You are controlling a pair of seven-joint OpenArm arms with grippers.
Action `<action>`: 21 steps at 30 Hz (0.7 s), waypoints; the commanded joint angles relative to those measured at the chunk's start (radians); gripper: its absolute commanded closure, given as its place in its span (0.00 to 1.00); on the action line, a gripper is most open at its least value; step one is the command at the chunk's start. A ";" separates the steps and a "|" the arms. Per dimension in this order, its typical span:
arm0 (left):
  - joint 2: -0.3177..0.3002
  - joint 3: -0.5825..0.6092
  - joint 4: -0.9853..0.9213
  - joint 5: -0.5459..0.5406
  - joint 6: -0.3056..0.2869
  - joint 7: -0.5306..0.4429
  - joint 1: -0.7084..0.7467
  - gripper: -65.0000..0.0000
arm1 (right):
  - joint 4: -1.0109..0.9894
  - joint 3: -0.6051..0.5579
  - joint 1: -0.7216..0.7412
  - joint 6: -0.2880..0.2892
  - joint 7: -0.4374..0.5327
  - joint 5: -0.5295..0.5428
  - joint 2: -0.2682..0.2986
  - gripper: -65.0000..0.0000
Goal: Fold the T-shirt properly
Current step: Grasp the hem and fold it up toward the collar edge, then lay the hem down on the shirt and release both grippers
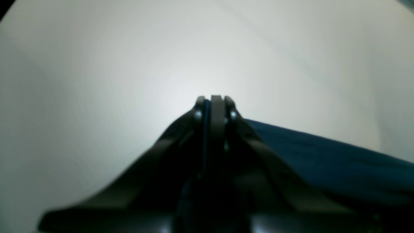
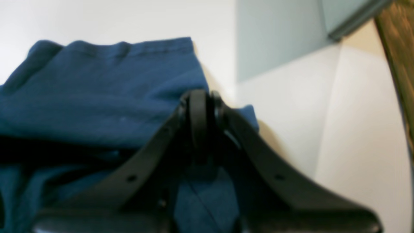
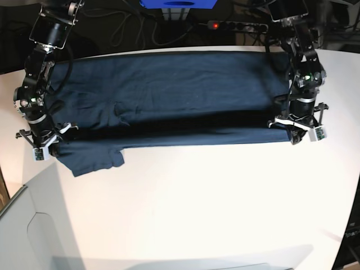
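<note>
On white table [image 3: 197, 191]: navy T-shirt [image 3: 169, 95]; power strip [image 3: 239, 25] behind.

Base looks down; wrist views hug T-shirt [image 3: 169, 95].

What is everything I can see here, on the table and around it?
T-shirt: one, dark navy blue, spread sideways across the far half of the table, its near long edge raised between the two grippers.
Table: one, white, bare over its near half.
Power strip: one, dark with a red light, behind the table's far edge.
Blue object: one, bright blue, at the top edge behind the table; what it is cannot be told.
Cables: several, dark, behind the table.
Left gripper: one, black, shut on the T-shirt's edge at the base view's right.
Right gripper: one, black, shut on the T-shirt at the base view's left.
</note>
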 commanded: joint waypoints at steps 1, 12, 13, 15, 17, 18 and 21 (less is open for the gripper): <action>-0.005 -0.011 0.033 -0.002 0.004 -0.031 0.006 1.00 | 0.023 0.015 0.002 -0.007 0.028 0.020 0.017 1.00; 0.036 -0.014 0.079 -0.002 0.004 -0.034 0.095 1.00 | 0.123 0.023 -0.145 -0.007 0.038 0.031 0.011 1.00; 0.036 -0.014 0.078 -0.002 0.004 -0.034 0.103 1.00 | 0.137 0.023 -0.154 -0.007 0.038 0.031 0.011 1.00; 0.036 -0.014 0.078 -0.002 0.004 -0.034 0.111 1.00 | 0.149 0.023 -0.165 -0.007 0.038 0.031 0.011 1.00; 0.038 -0.014 0.082 -0.002 0.004 -0.034 0.129 1.00 | 0.151 0.023 -0.174 -0.007 0.038 0.031 0.012 1.00; 0.038 -0.014 0.084 -0.002 0.004 -0.034 0.138 1.00 | 0.151 0.023 -0.182 -0.007 0.038 0.031 0.015 1.00; 0.038 -0.014 0.078 -0.002 0.004 -0.034 0.160 1.00 | 0.148 0.023 -0.192 -0.007 0.038 0.031 0.017 1.00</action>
